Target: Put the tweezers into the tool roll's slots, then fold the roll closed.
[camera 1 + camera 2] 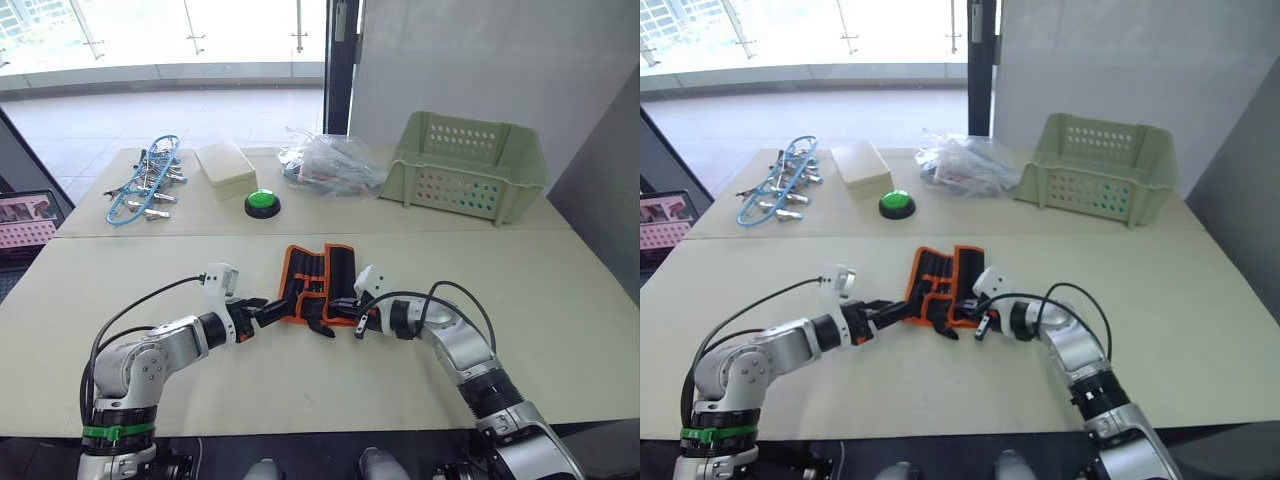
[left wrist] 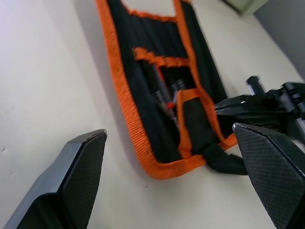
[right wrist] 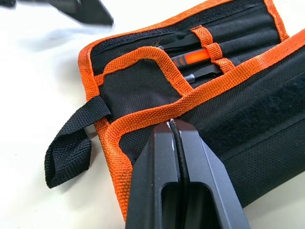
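Observation:
The tool roll (image 1: 315, 285) lies mid-table, black with orange edging, its right-hand flap folded partly over the slots (image 3: 224, 43). Tweezers (image 3: 195, 59) sit in the slots, one with an orange mark, their ends showing. A black strap (image 3: 69, 148) trails from the roll's near edge. My left gripper (image 1: 283, 310) is open at the roll's near left corner, and its fingers (image 2: 81, 176) straddle that corner just above the table. My right gripper (image 3: 171, 125) is shut on the black cloth of the folded flap, at the roll's near right corner.
Along the far side of the table stand a pale green basket (image 1: 470, 165), a crumpled plastic bag (image 1: 330, 165), a green push button (image 1: 262, 203), a beige box (image 1: 227, 168) and silver clips with blue cables (image 1: 150, 185). A screen (image 1: 25, 220) sits off the left edge.

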